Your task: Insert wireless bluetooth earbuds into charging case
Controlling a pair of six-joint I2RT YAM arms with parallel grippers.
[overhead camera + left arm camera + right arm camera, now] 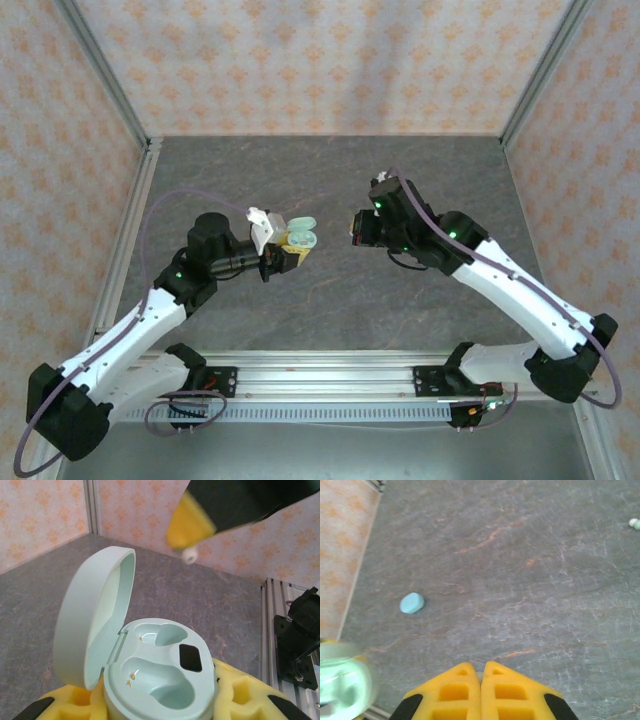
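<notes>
While left gripper [288, 252] clamps case [160, 680], lid [95, 625] swung open | right gripper [482, 666] pinched closed, well apart | table [520, 580] room between.

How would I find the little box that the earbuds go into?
Start at the grey table, then find the left fingers, padded yellow, near its middle. Held between them is the charging case, a pale mint oval with its lid flipped up. What sets it apart: two empty scooped hollows and a small black window inside.
</notes>
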